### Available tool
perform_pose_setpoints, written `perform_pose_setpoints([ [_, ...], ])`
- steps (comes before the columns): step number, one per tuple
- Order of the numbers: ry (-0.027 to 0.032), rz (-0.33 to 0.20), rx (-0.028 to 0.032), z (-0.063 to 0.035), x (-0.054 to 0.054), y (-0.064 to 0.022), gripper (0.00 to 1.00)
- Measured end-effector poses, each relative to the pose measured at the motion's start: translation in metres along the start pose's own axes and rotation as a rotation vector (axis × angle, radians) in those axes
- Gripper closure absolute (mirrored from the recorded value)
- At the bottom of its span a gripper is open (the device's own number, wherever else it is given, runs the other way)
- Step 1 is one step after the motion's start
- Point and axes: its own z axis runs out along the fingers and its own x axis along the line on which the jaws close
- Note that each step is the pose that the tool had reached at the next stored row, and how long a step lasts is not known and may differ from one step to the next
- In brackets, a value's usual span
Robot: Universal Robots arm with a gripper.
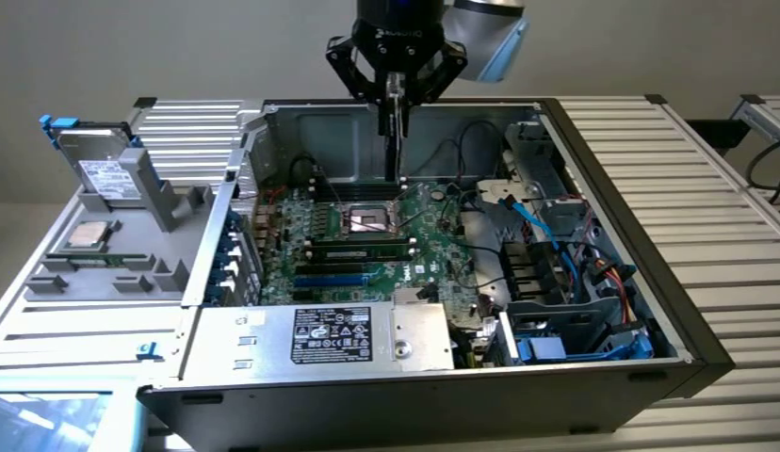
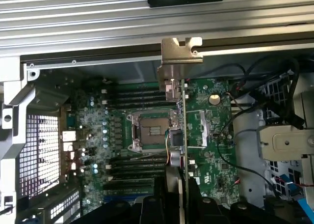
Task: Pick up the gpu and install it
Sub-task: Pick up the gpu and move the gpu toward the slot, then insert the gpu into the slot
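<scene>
The end effector (image 1: 393,89) is clamped on the top edge of the gpu (image 1: 390,141). The card hangs upright and edge-on inside the open computer case (image 1: 592,377), above the far part of the motherboard (image 1: 365,250). In the wrist view, its silver end bracket (image 2: 180,57) sits close to a case wall. The power supply label (image 1: 330,334), at the near side, carries white print too small to read. At the exterior view's left, the drive (image 1: 104,172) bears a white label, also illegible.
</scene>
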Motion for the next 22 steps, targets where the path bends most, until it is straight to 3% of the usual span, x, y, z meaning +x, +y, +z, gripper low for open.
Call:
perform_pose_setpoints([
  [5, 0.0002, -0.001, 0.0002, 0.0002, -0.0009, 0.0001, 0.71],
  [13, 0.0125, -0.141, -0.0001, 0.0008, -0.0009, 0.0000, 0.71],
  [16, 0.0172, -0.195, -0.0072, 0.0012, -0.0009, 0.0000, 0.71],
  [19, 0.0219, -0.248, -0.0230, 0.0017, -0.0009, 0.0000, 0.71],
  [22, 0.0266, -0.296, -0.0235, 0.0017, -0.0009, -0.0001, 0.71],
])
